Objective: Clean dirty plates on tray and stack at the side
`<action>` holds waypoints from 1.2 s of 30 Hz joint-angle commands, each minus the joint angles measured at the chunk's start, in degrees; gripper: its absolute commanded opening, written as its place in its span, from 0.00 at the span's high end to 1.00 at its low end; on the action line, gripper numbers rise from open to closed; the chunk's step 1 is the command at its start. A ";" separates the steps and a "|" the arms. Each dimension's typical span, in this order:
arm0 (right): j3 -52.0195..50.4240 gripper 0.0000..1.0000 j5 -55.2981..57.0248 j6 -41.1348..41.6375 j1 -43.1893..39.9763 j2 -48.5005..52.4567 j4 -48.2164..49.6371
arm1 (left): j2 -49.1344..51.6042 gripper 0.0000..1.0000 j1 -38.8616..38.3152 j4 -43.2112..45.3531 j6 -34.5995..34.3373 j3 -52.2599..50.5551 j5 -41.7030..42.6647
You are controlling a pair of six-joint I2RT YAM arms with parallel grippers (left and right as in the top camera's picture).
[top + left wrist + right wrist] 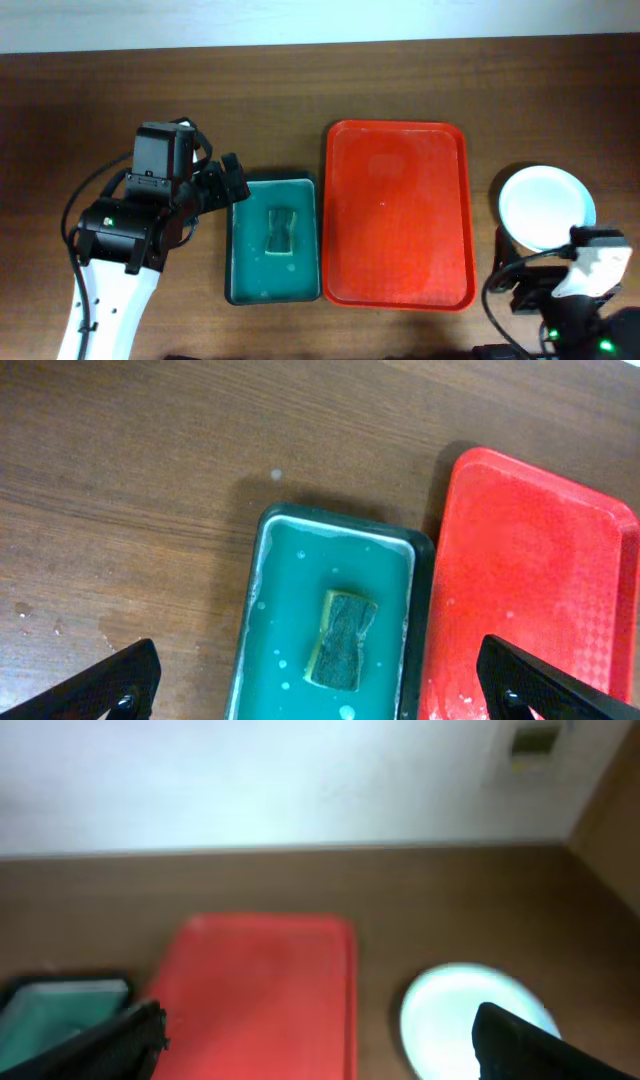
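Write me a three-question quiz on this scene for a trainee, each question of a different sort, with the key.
1. True or false: the white plates lie on the red tray.
2. What lies in the dark teal tray? A. a sponge; B. a cup; C. a fork.
3. Fill in: the jaws of the left claw stand ___ (open or shut).

Key: 1 false, they sit on the table beside the tray; 2 A; 3 open.
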 commanded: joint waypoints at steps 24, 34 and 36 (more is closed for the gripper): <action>-57.00 0.02 -4.35 -0.20 -0.83 -21.75 49.88 | -0.44 0.01 0.31 -0.09 0.09 0.70 0.04; -57.00 0.02 -4.35 -0.20 -0.83 -21.75 49.88 | -4.48 0.01 0.15 -0.59 0.33 -0.63 -2.82; -57.00 0.02 -4.35 -0.20 -0.83 -21.75 49.88 | -9.75 0.01 0.17 0.46 0.31 -3.15 -5.14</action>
